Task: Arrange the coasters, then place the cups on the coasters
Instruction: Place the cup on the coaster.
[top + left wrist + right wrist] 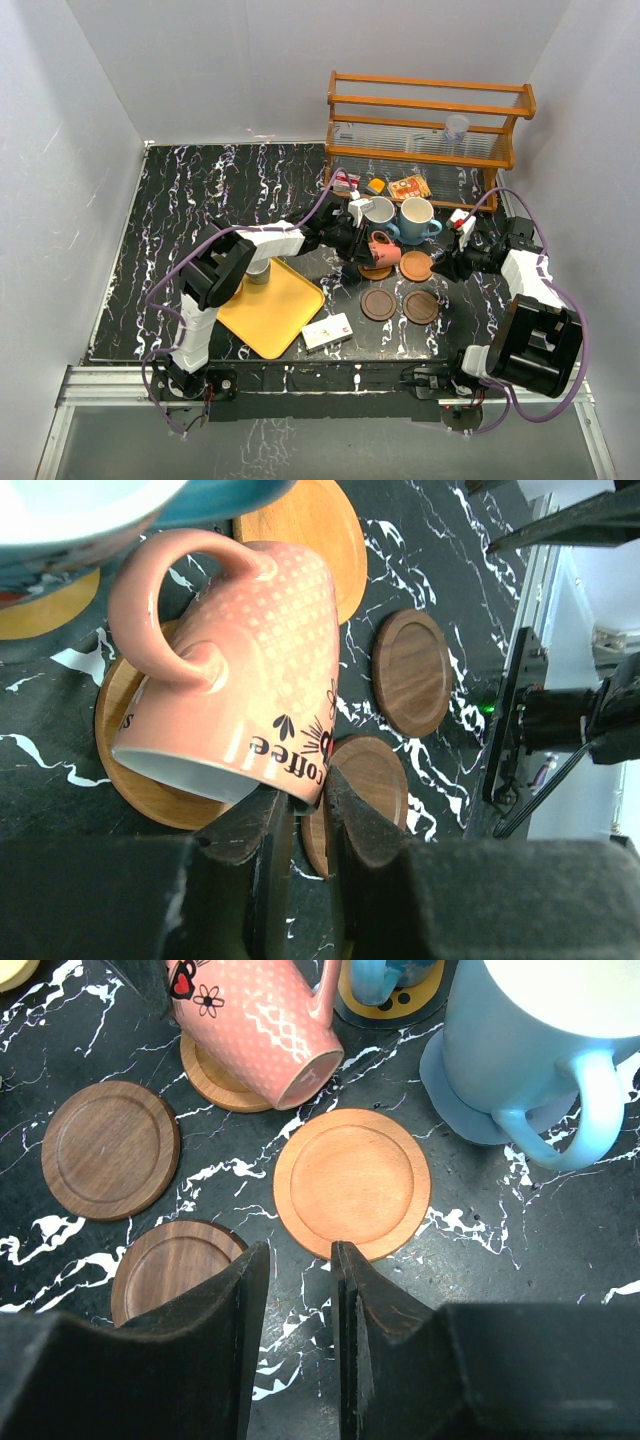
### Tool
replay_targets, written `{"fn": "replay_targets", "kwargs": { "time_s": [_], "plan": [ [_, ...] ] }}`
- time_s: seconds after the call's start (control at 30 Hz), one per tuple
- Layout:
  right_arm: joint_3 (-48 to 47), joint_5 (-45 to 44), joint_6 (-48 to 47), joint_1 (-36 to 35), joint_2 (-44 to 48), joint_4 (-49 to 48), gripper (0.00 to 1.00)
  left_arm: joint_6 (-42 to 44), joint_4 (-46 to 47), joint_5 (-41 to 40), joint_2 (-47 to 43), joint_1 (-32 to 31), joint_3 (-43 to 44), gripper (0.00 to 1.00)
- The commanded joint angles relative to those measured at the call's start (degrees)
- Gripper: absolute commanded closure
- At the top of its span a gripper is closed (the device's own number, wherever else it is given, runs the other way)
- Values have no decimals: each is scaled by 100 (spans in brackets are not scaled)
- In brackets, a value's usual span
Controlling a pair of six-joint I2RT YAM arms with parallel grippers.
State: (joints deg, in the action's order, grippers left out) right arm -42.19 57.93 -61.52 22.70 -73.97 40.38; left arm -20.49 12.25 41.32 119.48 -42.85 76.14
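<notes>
A pink cup (pixel 383 248) (pixel 250 670) leans tilted over a light-brown coaster (pixel 150 790) (pixel 215 1080). My left gripper (pixel 352 243) (pixel 308 810) is shut on its rim, one finger inside and one outside. My right gripper (pixel 447 265) (pixel 300 1255) stands narrowly open with nothing in it, just short of a bare orange-brown coaster (pixel 416 265) (pixel 352 1182). Two dark brown coasters (pixel 378 304) (pixel 421 307) lie bare nearer the front. A light blue cup (pixel 416 218) (pixel 540 1040) sits on a grey-blue coaster (pixel 445 1070). Another pale cup (pixel 378 213) stands beside it.
A yellow tray (pixel 275 310) with a small grey cup (pixel 259 270) at its back corner lies front left. A white card box (pixel 327 332) is by the front edge. Behind stands a wooden rack (pixel 430 120) holding a clear plastic cup (pixel 456 127), with snack packets (pixel 408 187) before it.
</notes>
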Motion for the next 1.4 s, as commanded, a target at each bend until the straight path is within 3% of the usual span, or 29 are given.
{"fn": "replay_targets", "kwargs": {
  "time_s": [0.0, 0.13, 0.3, 0.47, 0.63, 1.37],
  "plan": [
    [-121, 94, 16, -11, 59, -57, 71, 758, -608, 137, -545, -4, 166, 100],
    [-286, 226, 414, -11, 42, -103, 71, 1577, -1134, -6, -837, -4, 294, 100],
    [-596, 186, 1729, -11, 73, -431, 74, 2721, -1863, -107, -1034, -12, 665, 100],
    [-850, -605, 3460, -11, 243, -1137, 72, 4050, -2836, -316, -969, -90, 1387, 100],
    [-1192, -1293, 4304, -11, 205, -1151, 68, 4902, -3399, -515, -828, -260, 2020, 100],
    [-889, -1546, 4728, -11, 137, -1287, 68, 8039, -5506, -1211, -247, -1270, 3201, 100]
  ]
}}
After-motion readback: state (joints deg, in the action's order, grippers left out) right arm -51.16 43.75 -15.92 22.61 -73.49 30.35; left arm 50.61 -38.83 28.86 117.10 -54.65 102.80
